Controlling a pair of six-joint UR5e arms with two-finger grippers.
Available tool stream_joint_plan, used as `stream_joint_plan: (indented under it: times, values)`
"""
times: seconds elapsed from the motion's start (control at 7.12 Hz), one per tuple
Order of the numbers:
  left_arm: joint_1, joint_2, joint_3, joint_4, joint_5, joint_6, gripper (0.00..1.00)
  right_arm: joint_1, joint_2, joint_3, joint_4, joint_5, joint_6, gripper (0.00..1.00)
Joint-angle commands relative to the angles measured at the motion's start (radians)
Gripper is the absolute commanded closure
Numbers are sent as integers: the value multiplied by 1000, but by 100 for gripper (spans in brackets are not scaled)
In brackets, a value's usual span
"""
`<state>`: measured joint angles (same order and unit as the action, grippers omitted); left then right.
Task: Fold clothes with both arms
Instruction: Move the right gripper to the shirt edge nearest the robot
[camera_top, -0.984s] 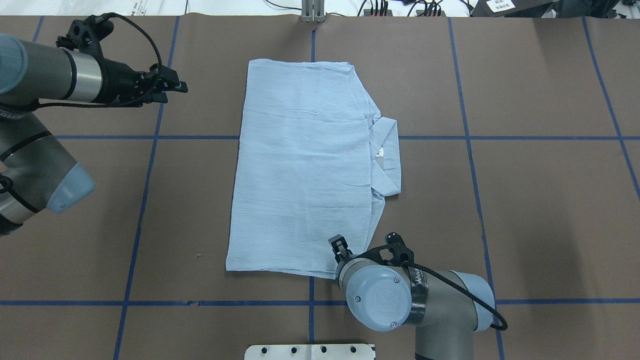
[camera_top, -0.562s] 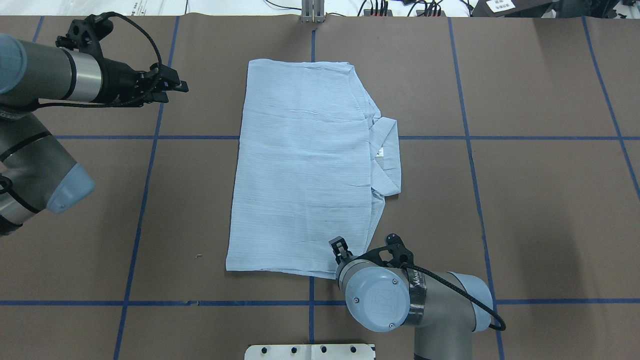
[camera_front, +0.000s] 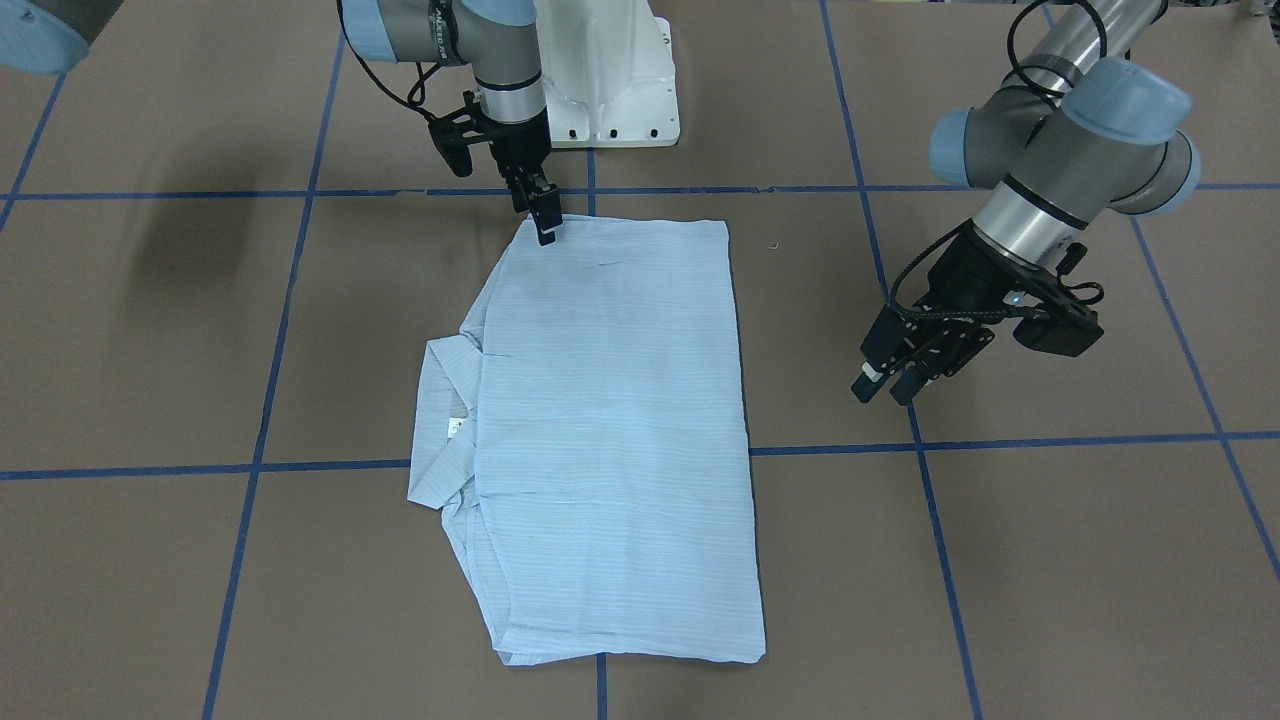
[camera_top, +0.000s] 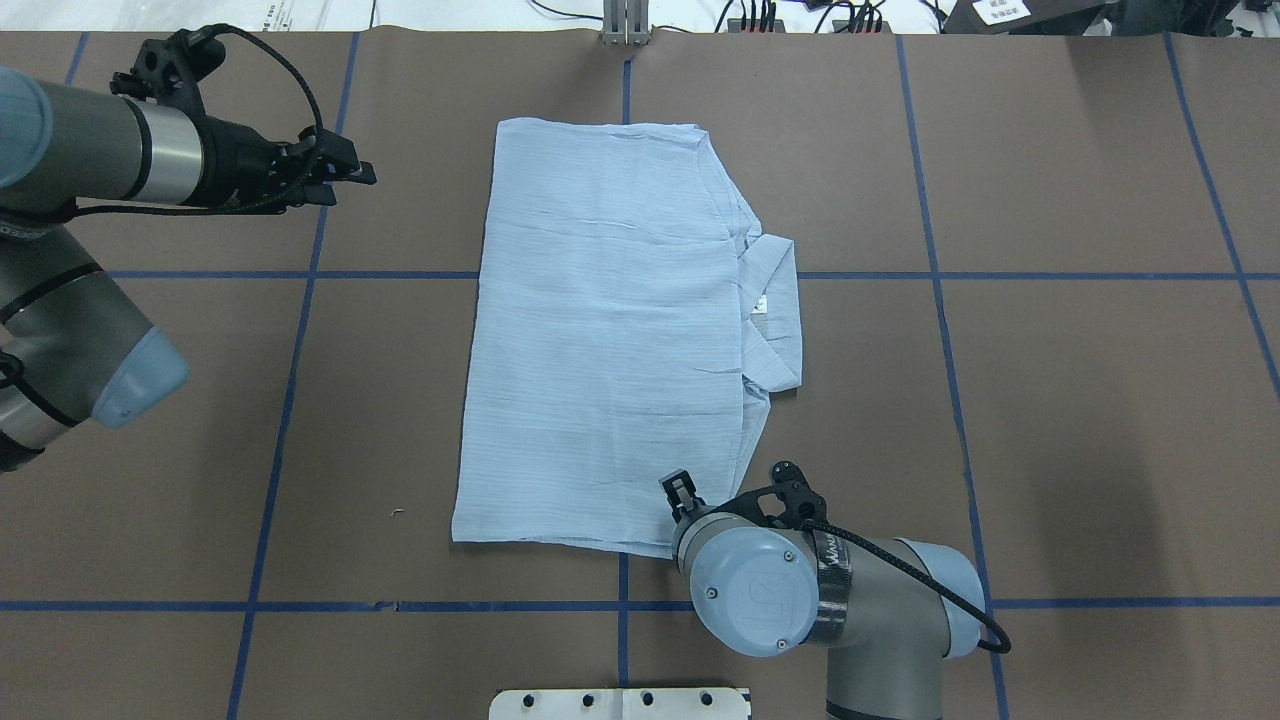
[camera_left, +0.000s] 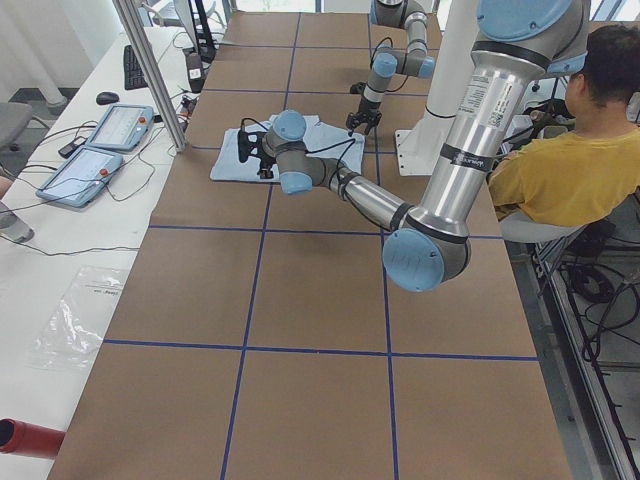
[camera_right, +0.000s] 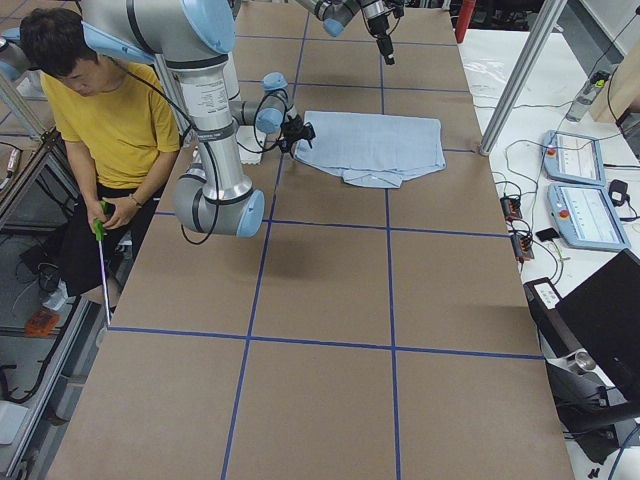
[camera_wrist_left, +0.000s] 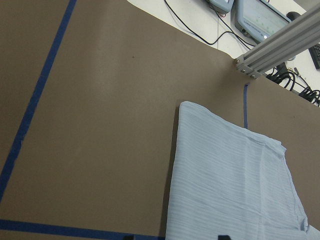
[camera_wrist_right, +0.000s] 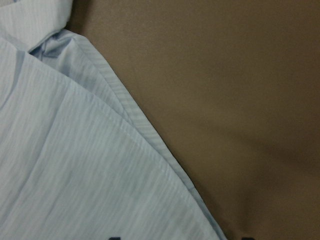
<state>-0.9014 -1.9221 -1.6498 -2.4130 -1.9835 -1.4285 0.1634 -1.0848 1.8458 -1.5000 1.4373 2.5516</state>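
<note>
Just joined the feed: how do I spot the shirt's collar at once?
On the brown table crossed by blue tape lines, the light blue shirt lies folded at the centre. In the overhead view, the collar juts from its right edge, the only flap breaking that outline, with a white label on it.

Open table on most sides, arms crowding two corners.
Overhead, the table (camera_top: 1080, 400) lies bare across the right half and lower left; the shirt (camera_top: 610, 340) fills the middle. The right arm (camera_top: 750, 590) blocks the lower centre at the shirt's corner, the left arm (camera_top: 100, 160) reaches in at upper left, and a metal post (camera_top: 625, 35) stands top centre.
</note>
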Motion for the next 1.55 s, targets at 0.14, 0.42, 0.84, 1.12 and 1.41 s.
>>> stream_joint_plan:
  times: [0.14, 0.42, 0.84, 1.12, 1.41]
  values:
    - [-1, 0, -5, 0, 0, -3, 36, -1, 20, -40, 0, 3, 2, 15]
    - [-1, 0, -7, 0, 0, -3, 36, -1, 31, -43, 1, 9, 10, 56]
    - [-1, 2, -7, 0, 0, -3, 36, 13, 37, -45, 41, 11, -1, 100]
    - [1, 2, -7, 0, 0, -3, 36, 36, 48, -42, 43, 12, 2, 100]
    - [47, 0, -7, 5, 5, -112, 36, 76, 42, -18, 41, 105, -7, 100]
